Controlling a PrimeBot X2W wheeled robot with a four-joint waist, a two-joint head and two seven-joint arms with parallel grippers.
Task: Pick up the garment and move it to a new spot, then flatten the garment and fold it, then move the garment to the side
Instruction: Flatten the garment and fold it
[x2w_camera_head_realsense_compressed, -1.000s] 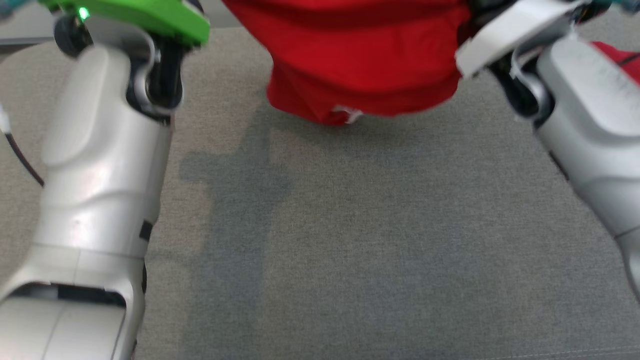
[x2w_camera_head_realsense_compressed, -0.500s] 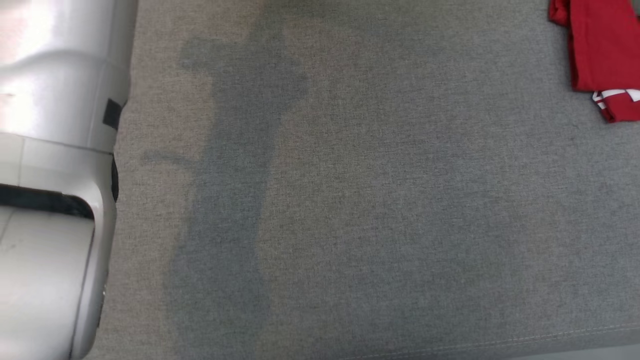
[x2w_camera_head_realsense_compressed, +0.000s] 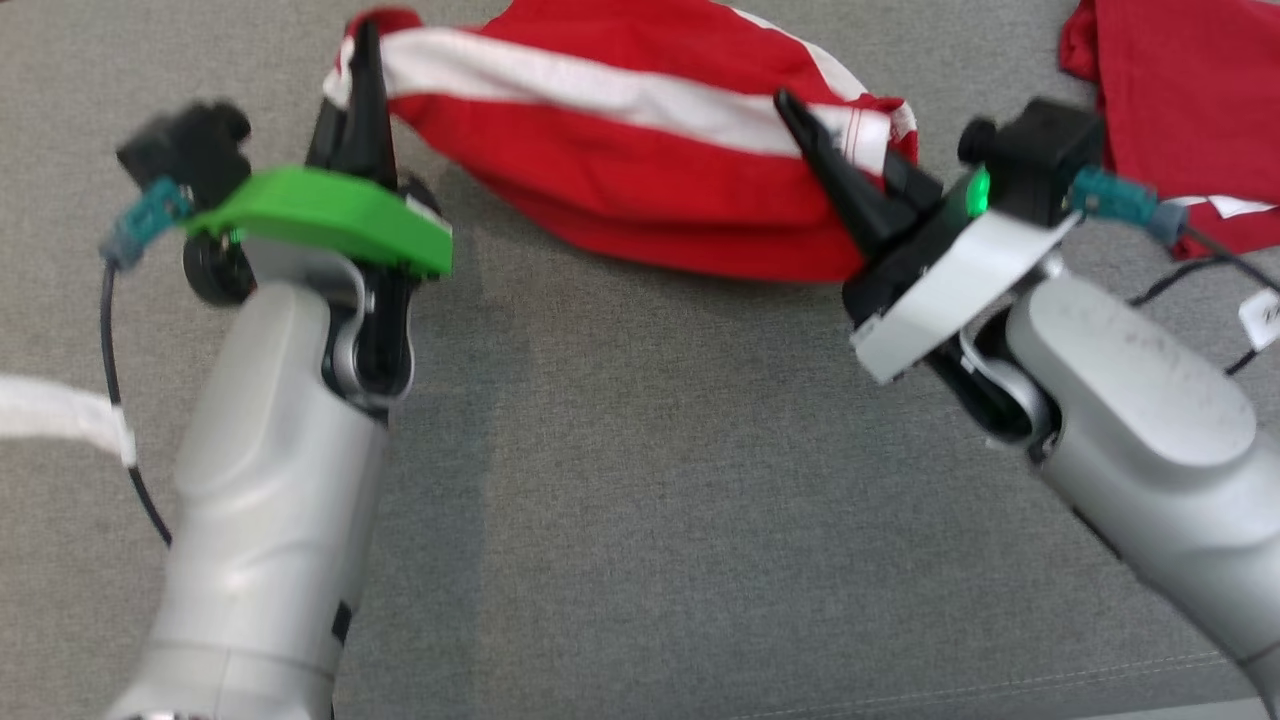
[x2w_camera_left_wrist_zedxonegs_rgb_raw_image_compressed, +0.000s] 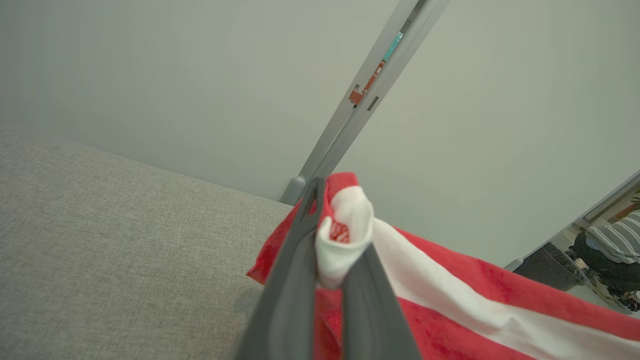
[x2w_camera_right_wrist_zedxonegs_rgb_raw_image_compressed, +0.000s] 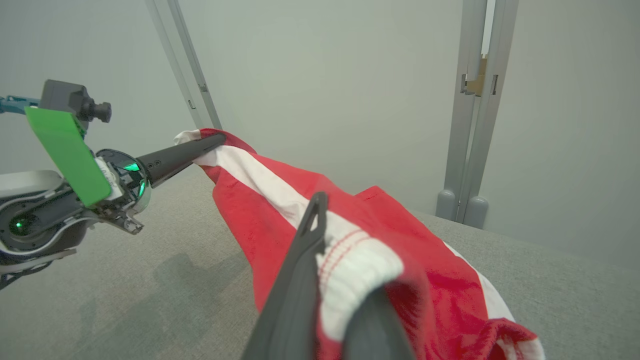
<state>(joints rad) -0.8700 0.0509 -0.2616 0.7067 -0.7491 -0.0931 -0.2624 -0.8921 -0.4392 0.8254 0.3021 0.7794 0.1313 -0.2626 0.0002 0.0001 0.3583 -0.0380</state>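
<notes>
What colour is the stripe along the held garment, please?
White stripe on red garment; head view best.

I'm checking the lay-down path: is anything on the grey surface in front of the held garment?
Nothing visible. The left hand and right hand grip the garment; the grey surface before it is bare. Another red cloth lies beyond the right hand.

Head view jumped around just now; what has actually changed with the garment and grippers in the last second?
The head camera swung a little, but most of the shift is the arms moving down. The red garment, hanging bunched a second ago, is now stretched by its white-striped edge between the shut left gripper and right gripper. Unchanged: both grips, and the other red cloth on the gray surface.
</notes>
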